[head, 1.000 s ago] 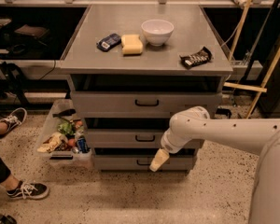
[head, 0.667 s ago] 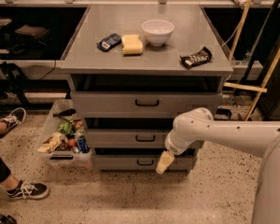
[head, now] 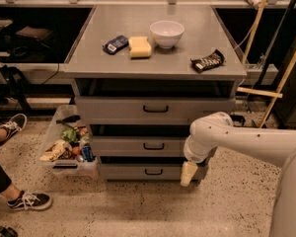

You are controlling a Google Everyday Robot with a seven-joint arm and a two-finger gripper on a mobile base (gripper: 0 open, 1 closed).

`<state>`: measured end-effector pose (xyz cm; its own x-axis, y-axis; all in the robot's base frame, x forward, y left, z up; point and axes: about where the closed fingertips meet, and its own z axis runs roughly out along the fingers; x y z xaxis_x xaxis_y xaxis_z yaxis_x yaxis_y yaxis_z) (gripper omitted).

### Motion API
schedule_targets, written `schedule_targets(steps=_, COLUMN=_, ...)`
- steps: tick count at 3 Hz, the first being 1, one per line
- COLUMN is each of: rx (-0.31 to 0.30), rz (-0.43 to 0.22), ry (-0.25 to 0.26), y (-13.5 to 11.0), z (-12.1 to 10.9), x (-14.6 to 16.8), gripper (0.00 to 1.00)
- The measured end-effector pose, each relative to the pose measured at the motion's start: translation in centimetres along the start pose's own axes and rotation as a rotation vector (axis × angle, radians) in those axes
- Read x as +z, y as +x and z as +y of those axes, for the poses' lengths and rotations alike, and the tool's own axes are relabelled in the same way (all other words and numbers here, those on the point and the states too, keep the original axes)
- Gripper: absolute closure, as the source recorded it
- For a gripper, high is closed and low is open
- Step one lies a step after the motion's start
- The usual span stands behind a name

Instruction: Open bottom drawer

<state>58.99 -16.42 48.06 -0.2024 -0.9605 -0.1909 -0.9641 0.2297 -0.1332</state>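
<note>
The bottom drawer (head: pixel 133 171) is the lowest, slimmest grey front of the three, with a small black loop handle (head: pixel 153 171) at its centre. It stands slightly out, with a dark gap above it. My white arm reaches in from the right. My gripper (head: pixel 188 174) hangs pointing down in front of the drawer's right end, to the right of the handle and apart from it.
On the grey cabinet top (head: pixel 89 58) lie a white bowl (head: pixel 167 33), a yellow sponge (head: pixel 139 47), a dark packet (head: pixel 115 44) and a chip bag (head: pixel 207 60). A clear bin of snacks (head: pixel 66 148) sits on the floor at left. A person's shoes (head: pixel 28 200) are nearby.
My gripper has moved to the right along the bottom drawer front, away from the handle. The drawer looks unchanged.
</note>
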Motion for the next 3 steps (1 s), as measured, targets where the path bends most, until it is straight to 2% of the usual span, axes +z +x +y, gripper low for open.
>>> schedule_targets(steps=1, rx=0.000, rz=0.000, ry=0.000, y=0.0, z=0.0, x=0.0, gripper=0.00)
schedule_targets(steps=2, rx=0.007, rz=-0.014, ry=-0.026, y=-0.7, z=1.3, x=5.4, gripper=0.00)
schedule_targets(steps=3, rx=0.070, rz=-0.034, ry=-0.101, y=0.2, z=2.7, x=13.3, gripper=0.00)
